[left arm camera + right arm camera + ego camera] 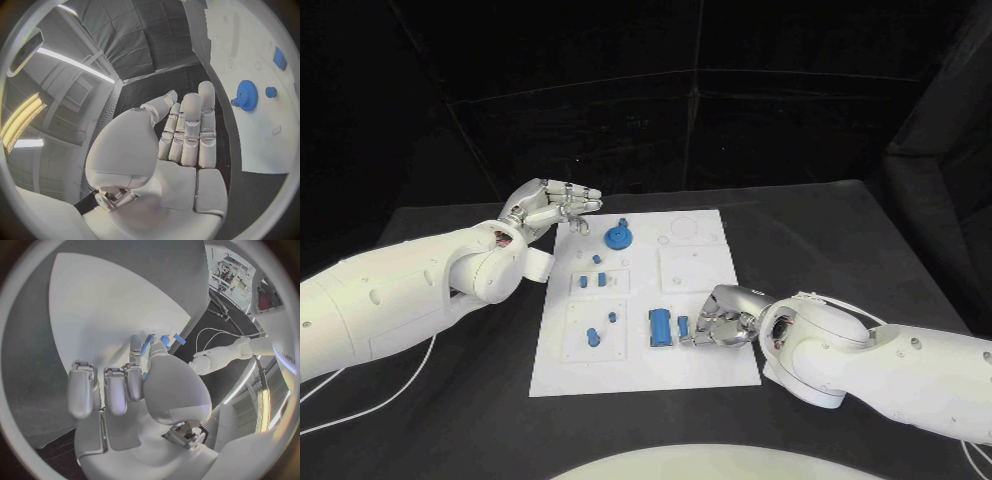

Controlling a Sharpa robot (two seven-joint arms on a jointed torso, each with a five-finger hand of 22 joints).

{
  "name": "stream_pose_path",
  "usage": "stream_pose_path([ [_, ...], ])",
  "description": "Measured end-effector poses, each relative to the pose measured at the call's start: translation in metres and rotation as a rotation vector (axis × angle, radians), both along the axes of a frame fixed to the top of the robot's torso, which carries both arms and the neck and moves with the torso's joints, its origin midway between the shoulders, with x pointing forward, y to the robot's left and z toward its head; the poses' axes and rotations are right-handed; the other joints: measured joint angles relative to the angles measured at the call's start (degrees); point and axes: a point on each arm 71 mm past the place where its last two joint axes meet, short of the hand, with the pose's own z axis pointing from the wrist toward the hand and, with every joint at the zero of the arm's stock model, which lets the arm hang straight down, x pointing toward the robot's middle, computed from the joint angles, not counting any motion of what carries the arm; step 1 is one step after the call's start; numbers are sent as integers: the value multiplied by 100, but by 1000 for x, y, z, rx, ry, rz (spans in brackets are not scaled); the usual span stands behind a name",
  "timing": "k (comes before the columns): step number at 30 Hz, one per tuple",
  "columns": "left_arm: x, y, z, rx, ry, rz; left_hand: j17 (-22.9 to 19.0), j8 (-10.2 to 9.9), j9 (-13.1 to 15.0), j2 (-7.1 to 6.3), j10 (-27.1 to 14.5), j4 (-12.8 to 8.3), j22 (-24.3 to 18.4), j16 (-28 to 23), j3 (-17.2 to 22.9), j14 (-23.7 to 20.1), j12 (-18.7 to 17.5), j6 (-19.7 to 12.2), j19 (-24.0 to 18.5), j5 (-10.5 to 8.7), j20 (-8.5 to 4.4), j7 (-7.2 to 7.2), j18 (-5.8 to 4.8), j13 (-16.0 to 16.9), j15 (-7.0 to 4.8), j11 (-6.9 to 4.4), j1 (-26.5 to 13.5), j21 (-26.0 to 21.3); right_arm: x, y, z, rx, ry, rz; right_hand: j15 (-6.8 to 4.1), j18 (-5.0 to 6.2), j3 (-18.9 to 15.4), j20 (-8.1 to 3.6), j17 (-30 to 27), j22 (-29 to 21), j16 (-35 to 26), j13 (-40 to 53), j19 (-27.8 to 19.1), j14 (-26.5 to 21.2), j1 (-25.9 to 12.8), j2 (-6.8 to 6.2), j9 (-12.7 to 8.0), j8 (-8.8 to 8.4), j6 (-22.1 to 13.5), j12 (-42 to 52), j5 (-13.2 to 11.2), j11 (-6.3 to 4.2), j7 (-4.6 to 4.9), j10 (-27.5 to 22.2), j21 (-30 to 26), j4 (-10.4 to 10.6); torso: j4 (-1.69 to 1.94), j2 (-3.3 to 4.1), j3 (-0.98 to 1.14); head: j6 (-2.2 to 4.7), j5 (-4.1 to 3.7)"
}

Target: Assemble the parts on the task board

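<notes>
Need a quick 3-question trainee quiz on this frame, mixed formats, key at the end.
1. True or false: the left hand is holding a blue part.
2. Which hand is down at the near part of the white board? A) left B) right
3. Fill in: the blue gear lies on the board nearest the ___ hand.

Key:
1. False. Its fingers are apart and hold nothing, beside the board's far left corner.
2. B. The right hand sits over the board's near right part, fingers by the blue block; whether it grips anything cannot be told.
3. Left.
</notes>
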Motion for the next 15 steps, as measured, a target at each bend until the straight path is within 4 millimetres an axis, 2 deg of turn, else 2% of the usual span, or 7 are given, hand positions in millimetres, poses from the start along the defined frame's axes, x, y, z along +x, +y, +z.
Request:
stream_pose_path([
  [3,0,0,0,0,0,0,0,0,0,0,0,0,0,0,0,0,0,0,0,0,0,0,0,0,0,0,0,0,-1,-2,1,18,-3,12,0,0,-202,0,0,0,-75,0,0,0,-150,-323,-18,-130,-226,-157,-296,13,82,-13,-64,86,-4,0,1,-1,5],
  [6,0,1,0,1,1,1,0,0,0,0,0,0,0,0,0,0,0,0,0,0,0,0,0,0,0,0,0,0,-3,-6,3,57,-14,28,46,0,-206,22,0,-4,-159,7,-22,-1,-187,-496,-48,-200,-377,-318,-483,74,150,-9,-143,217,-8,-2,2,10,12],
  [8,0,1,0,2,1,2,0,0,0,0,0,0,0,0,0,0,0,0,0,0,0,0,0,0,0,0,0,0,-3,-9,6,95,-28,38,53,0,-155,59,-1,-133,-275,7,-109,-11,-184,-510,-50,-268,-491,-551,-484,119,183,-55,-269,283,-10,-3,3,18,21],
  [10,0,1,0,2,1,3,-12,0,0,0,-3,0,-4,0,0,-9,24,-21,-11,0,11,21,0,0,9,-3,0,0,-3,-13,8,150,-46,45,104,-1,-116,92,-75,-407,-470,-42,-247,0,-94,-465,-72,-351,-628,-958,-413,198,231,-187,-451,289,-11,-9,3,24,27],
  [11,0,1,0,2,1,3,-15,0,0,10,-20,11,-11,0,-11,-23,24,-21,-23,0,23,21,0,0,23,-20,-10,0,-3,-14,10,179,-52,47,130,60,-94,109,-312,-686,-659,-235,-381,-1,-33,-423,-86,-396,-699,-1345,-377,220,256,-358,-635,267,-11,-12,2,31,28],
  [13,0,1,0,0,2,4,-32,23,0,20,-33,56,-23,0,-90,-31,46,-21,-30,0,30,21,0,0,32,-8,-95,-37,1,-18,14,244,-65,44,225,315,-46,160,-1203,-1647,-1352,-991,-830,-75,216,-341,-114,-494,-864,-2500,-268,274,330,-862,-1334,183,-11,-20,-4,58,8],
  [15,0,0,-1,-7,4,5,-64,24,0,-10,-42,98,-51,-5,-151,-113,67,-21,-78,0,71,21,0,0,44,0,-160,-91,12,-24,21,328,-80,25,260,496,-4,206,-2254,-2742,-2238,-1783,-1352,-392,458,-233,-152,-584,-1004,-3642,-111,333,399,-1394,-2193,42,-9,-35,-13,79,-10],
])
